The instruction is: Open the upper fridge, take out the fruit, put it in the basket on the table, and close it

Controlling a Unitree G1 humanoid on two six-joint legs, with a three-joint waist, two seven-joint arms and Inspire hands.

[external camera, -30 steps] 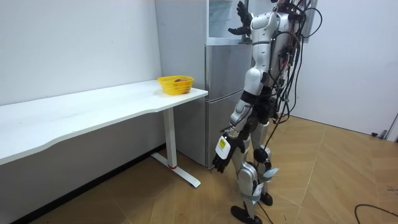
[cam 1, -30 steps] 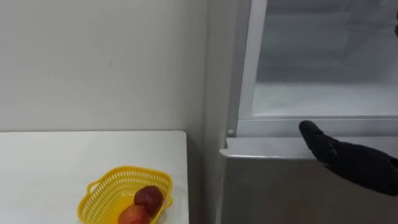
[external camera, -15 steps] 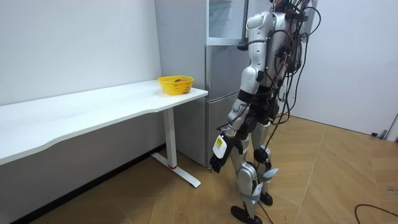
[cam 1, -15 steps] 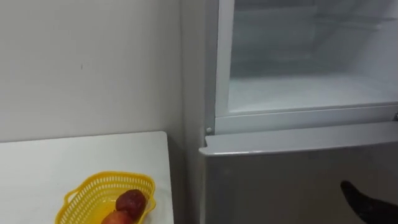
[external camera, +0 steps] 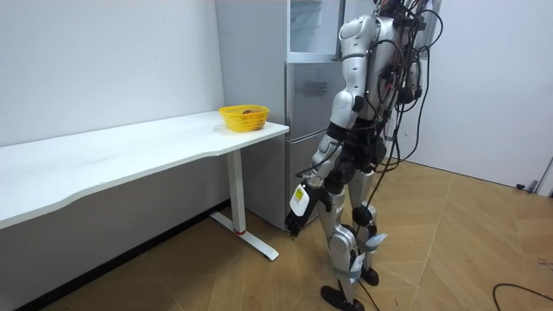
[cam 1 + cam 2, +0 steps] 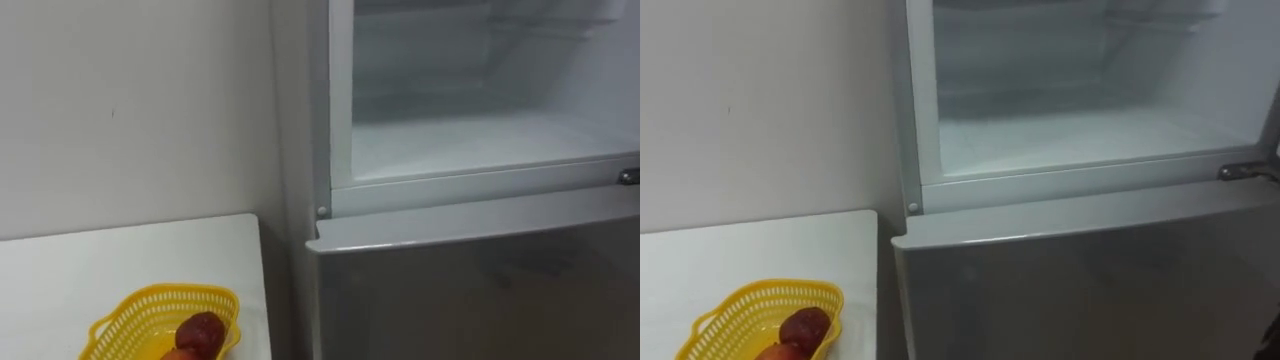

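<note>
One yellow plastic mesh basket (image 6: 140,305) holding two round red fruits (image 6: 200,332) is seen on one white table (image 6: 130,255), just left of one silver fridge (image 6: 470,290). The fridge's upper compartment (image 6: 480,145) is open. The left hand (image 5: 295,223) is hung low before the fridge, relaxed, nothing held, well apart from the fruits. The right hand (image 6: 1274,342) is cut off at the fridge's lower door; its state cannot be told.

1. Smooth silver-grey shells cover the shoulders, arms, chest and legs, and they are rounded at the shoulder and knee.
2. The waist and hip joints are dark.
3. Black cables hang in loops around the upper body and back.
4. The left hand (image 5: 296,220) is black, with a small white-and-yellow tag on its back.
</note>
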